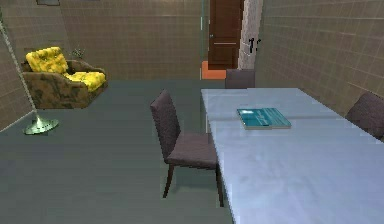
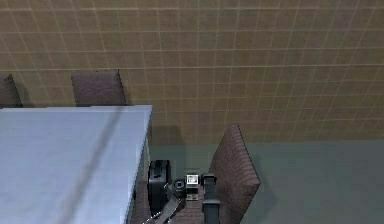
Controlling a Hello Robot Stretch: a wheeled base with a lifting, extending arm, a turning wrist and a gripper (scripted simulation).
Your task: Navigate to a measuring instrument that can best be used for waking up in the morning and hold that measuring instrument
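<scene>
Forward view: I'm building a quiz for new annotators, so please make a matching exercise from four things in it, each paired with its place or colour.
Things:
1. armchair
2. book
3. door
4. floor lamp

Descriptions:
A. reddish brown, set in the far wall
B. teal, lying on the pale table
C. round base on the floor near the view's left edge
D. patterned, with a yellow cushion on it

Pairs: 1-D, 2-B, 3-A, 4-C.
</scene>
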